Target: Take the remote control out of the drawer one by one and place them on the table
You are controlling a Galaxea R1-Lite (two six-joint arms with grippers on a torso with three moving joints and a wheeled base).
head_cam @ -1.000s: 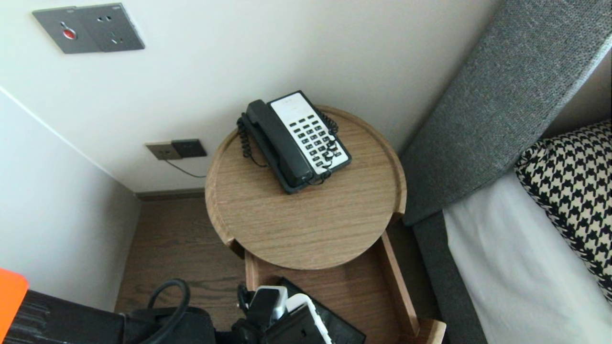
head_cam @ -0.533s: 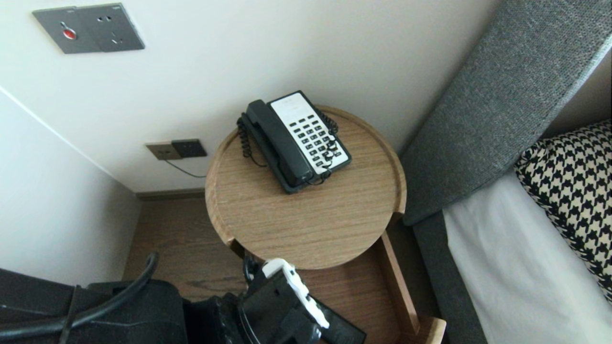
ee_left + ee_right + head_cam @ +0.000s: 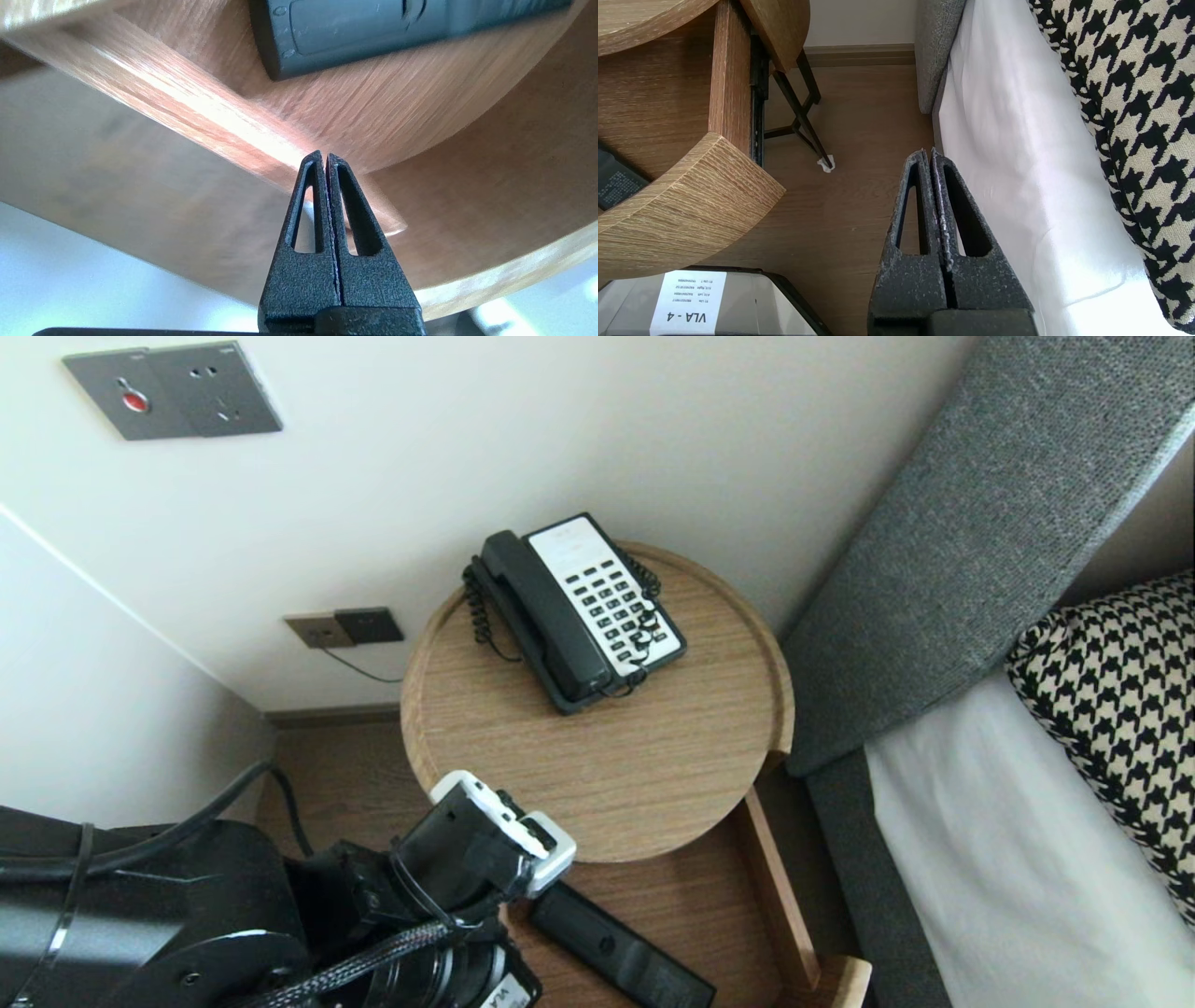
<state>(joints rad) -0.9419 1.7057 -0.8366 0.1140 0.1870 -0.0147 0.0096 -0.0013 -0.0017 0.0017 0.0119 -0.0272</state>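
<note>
My left gripper is pressed fully closed with nothing in it. It hangs over the left wall of the open drawer, just short of the remote and not touching it.

The remote lies flat on the drawer floor, below the near edge of the round table. Its long axis runs diagonally, one end toward far-left by my gripper and the other toward near-right. The left wrist view shows what looks like a battery cover, so I judge it lies face down.

I'd expect it to be light and rigid, with smooth plastic that may slip. The best hold looks to be across its narrow width near the middle, on the long side edges. Flat on the wood, it leaves little room to get under it.

A phone sits on the far part of the tabletop, well apart. My right gripper is parked, closed and empty, over the floor beside the bed.
</note>
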